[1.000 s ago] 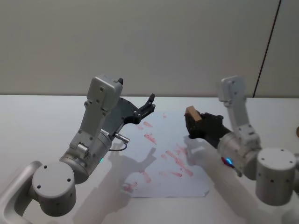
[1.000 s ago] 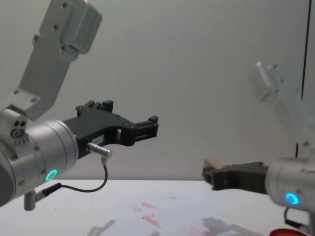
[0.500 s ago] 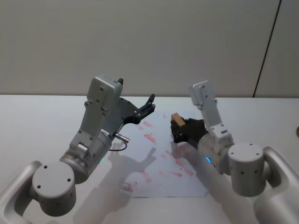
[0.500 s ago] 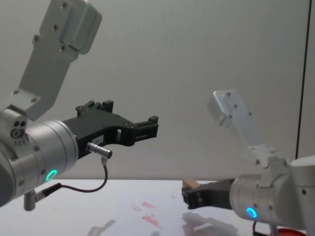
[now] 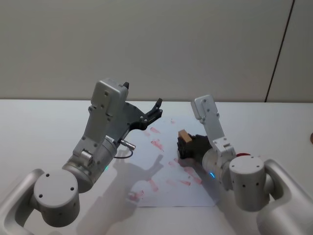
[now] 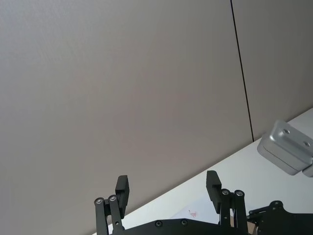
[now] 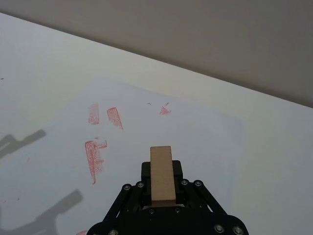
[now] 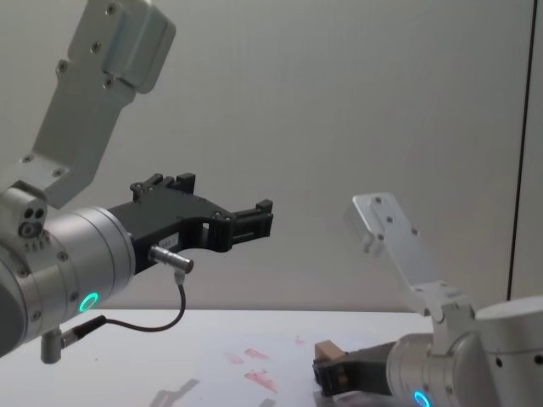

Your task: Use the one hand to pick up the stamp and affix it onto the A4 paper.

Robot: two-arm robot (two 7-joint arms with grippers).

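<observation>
Pinching the stamp (image 7: 162, 171) in the jaws of the right gripper (image 5: 185, 146), paper (image 5: 159, 183) just beneath them. Holding the left gripper (image 5: 157, 111) aloft, jaws spread.

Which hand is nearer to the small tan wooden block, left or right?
Right. The right hand grips the small tan wooden block, low over the red-marked white sheet; the left hand hangs open, higher, to its left.
</observation>
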